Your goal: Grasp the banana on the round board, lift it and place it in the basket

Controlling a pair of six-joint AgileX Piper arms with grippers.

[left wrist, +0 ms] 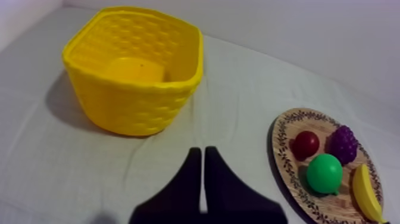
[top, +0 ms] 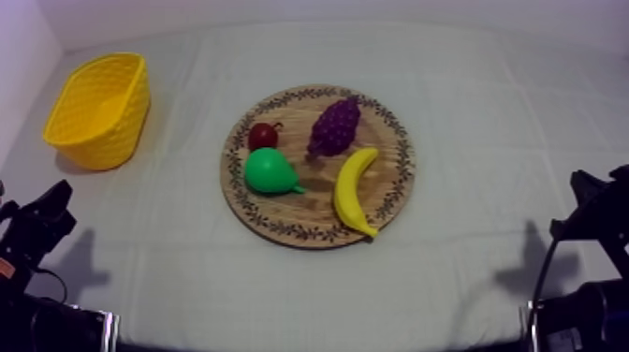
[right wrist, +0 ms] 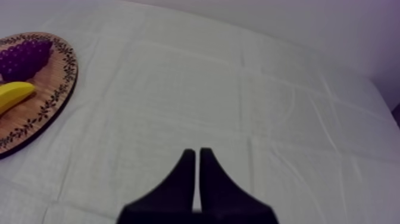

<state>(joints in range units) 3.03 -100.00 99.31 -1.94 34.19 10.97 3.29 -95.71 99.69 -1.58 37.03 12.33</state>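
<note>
The table (top: 487,140) carries the wooden board (top: 318,204) at its middle, reachable by either arm; the yellow basket (top: 114,140), apparently empty, stands toward the far left corner; the banana (top: 354,190) lies ungrasped on the board's right side; the left end effector (left wrist: 202,152) and right end effector (right wrist: 194,154) are clenched on nothing, parked by the near corners.

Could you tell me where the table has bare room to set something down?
Bare cloth lies between the yellow basket and the wooden board, and widely right of the board. The board is crowded with banana, pear, grapes and small red fruit.
</note>
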